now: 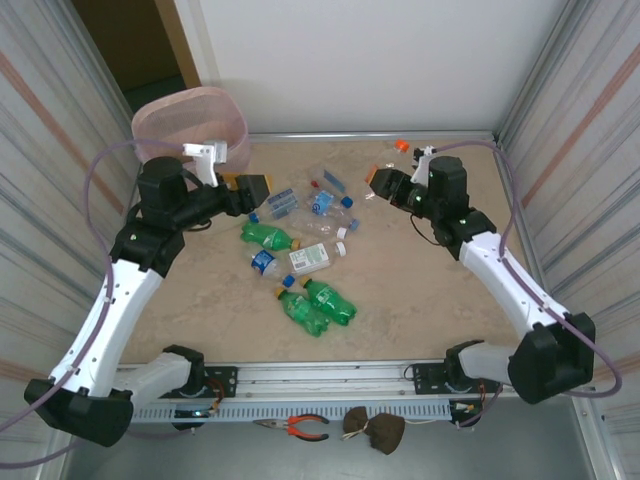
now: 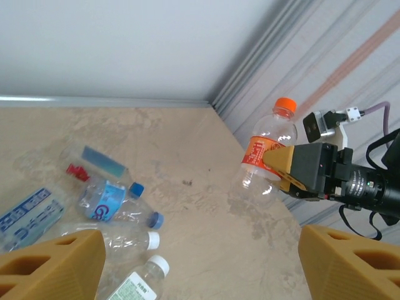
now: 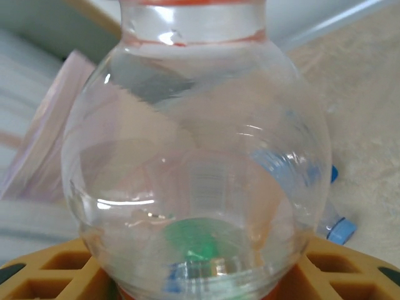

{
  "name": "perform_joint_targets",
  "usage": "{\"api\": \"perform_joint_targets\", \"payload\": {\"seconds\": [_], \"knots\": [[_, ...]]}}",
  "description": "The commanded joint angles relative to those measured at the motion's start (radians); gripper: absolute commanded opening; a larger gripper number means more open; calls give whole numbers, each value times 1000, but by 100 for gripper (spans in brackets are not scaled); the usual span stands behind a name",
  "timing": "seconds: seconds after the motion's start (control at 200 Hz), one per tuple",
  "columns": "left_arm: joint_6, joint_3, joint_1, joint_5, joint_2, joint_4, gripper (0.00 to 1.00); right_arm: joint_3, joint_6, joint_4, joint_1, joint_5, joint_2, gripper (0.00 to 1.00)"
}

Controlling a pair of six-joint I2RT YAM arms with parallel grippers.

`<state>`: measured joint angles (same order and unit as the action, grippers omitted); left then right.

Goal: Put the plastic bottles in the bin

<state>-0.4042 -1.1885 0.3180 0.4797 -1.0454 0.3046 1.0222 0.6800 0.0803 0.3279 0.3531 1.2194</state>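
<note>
My right gripper (image 1: 378, 182) is shut on a clear bottle with an orange cap and orange label (image 2: 270, 132), holding it off the table at the back right. In the right wrist view the bottle's clear round shoulder (image 3: 200, 156) sits between the yellow fingers (image 3: 44, 272). My left gripper (image 1: 255, 189) hovers open by the left end of the bottle pile, with nothing between its fingers (image 2: 53, 262). Loose plastic bottles lie mid-table: green ones (image 1: 268, 237) (image 1: 318, 305), blue-labelled water ones (image 1: 283, 203) (image 2: 109, 201), and a white-labelled one (image 1: 312, 258). The pink-lined bin (image 1: 190, 118) stands at the back left.
Corrugated walls close in both sides (image 1: 40, 150) (image 1: 590, 120), with a white wall behind. A metal rail (image 1: 330, 378) runs along the near edge, and pliers (image 1: 300, 427) lie below it. Bare tabletop (image 1: 420, 300) lies on the right half.
</note>
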Motion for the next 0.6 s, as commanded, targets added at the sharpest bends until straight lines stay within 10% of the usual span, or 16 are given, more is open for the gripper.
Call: {"api": "perform_joint_targets", "payload": {"seconds": [0.0,0.596], "knots": [[53,4,12,46,7,-88,82,-19,-237,44,12,143,-71,56],[137,-4,126,399,-57,-364,80,-30,-584,150,114,313,-354,55]]}}
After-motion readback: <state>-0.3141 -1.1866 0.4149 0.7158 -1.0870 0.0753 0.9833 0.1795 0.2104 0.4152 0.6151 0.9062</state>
